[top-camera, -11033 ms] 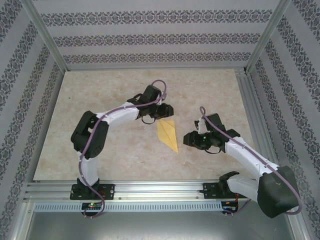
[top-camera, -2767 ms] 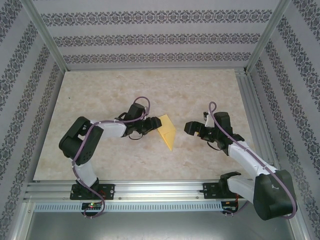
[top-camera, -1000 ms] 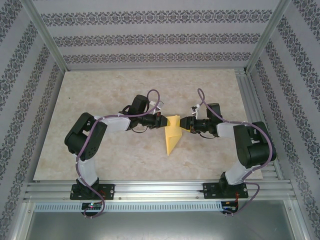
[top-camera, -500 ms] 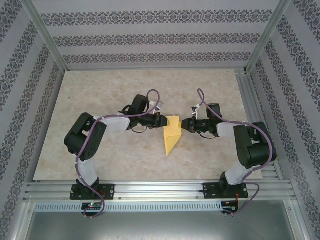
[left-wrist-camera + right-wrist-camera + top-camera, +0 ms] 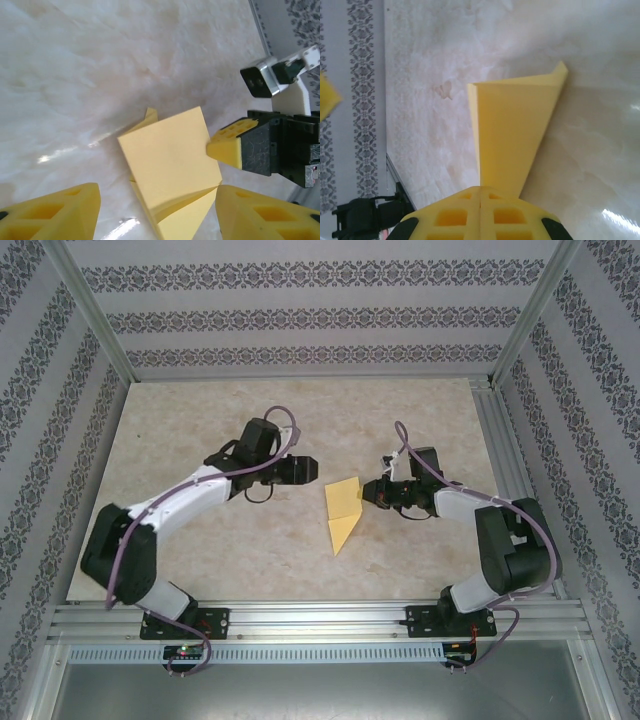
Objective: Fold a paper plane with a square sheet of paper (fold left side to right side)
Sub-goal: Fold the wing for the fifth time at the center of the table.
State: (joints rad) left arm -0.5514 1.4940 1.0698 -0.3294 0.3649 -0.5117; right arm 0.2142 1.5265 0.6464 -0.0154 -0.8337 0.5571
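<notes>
In the top view, the paper (image 5: 342,512) lies on the table (image 5: 200,420) just right of the middle. It is folded into a narrow wedge whose point aims toward 6 o'clock. Its broad upper end is lifted off the surface as a flap. The right claw (image 5: 367,492) comes in from 3 o'clock and is closed on the right edge of that flap. In the right wrist view, its two yellow fingers (image 5: 455,217) are pressed together with the paper running in between them. The left claw (image 5: 308,470) sits at about 10 o'clock from the paper, clear of it. In the left wrist view, its fingers are spread wide and hold nothing, with the paper ahead of them.
</notes>
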